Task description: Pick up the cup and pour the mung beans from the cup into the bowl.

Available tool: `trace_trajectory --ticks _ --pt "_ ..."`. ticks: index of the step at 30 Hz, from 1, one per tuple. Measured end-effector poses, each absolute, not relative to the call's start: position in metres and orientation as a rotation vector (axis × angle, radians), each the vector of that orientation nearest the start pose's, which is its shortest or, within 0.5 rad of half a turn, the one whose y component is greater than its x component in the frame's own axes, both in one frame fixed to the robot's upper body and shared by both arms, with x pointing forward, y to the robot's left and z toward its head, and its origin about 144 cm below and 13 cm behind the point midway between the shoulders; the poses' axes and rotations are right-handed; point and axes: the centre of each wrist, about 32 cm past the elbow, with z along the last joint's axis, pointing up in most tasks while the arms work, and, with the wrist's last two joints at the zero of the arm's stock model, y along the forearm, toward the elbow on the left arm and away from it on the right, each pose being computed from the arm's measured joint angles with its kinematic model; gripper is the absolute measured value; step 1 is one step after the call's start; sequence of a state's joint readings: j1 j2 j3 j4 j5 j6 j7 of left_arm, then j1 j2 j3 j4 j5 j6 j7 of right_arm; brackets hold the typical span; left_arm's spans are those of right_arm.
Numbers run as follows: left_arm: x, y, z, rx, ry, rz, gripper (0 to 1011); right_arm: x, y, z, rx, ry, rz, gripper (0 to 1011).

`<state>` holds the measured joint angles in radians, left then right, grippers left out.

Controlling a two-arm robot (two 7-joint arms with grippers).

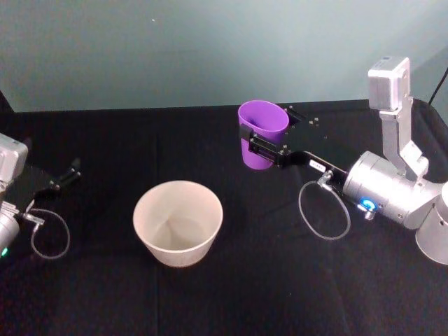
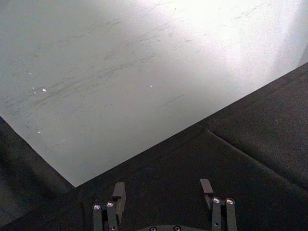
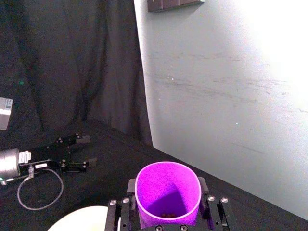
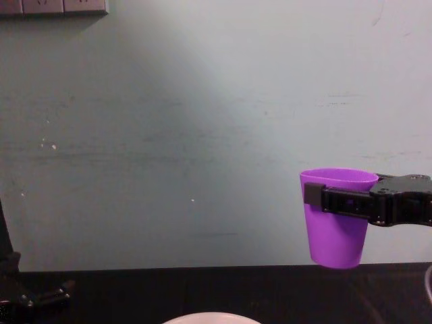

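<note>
- The right tool [image 1: 269, 131] was pinching a small, bright purple, tapered plastic cup [image 1: 257, 155] just below its rim, with one black finger pressed against each side of the wall.
- In that tool the cup [image 4: 334, 236] hung upright, its base clear of the black cloth-covered worktop [image 1: 280, 280] underneath.
- Between the tool's fingers [image 3: 126, 211], down inside the cup [image 3: 166, 185], a few tiny dark mung beans [image 3: 167, 213] lay at the very bottom. They were too small for me to judge their colour.
- A round, pale white bowl with a tapering wall [image 1: 175, 248] stood on the worktop, lower than the right tool, off to its left and nearer the robot's body. It was well apart from the cup.
- From just behind the right tool [image 3: 167, 211], only the curved rim of the bowl [image 3: 84, 219] showed, below and to one side of the cup.
- The left tool [image 1: 66, 175] sat low over the worktop, far from the right tool, beyond the bowl on the robot's left side.
- Its two dark fingers [image 2: 119, 190] were spread wide apart.
</note>
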<state>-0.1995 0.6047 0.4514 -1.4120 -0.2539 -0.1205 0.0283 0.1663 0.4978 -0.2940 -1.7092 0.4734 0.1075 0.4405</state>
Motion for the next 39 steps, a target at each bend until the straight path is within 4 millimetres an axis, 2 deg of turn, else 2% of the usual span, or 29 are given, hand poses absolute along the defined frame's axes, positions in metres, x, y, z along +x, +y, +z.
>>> trace_trajectory --ticks 39 --pt "0.4886 0.3097 1.1398 0.305 -0.285 1.248 1000 0.4841 -0.2659 1.2264 -0.018 -0.063 -0.810 724"
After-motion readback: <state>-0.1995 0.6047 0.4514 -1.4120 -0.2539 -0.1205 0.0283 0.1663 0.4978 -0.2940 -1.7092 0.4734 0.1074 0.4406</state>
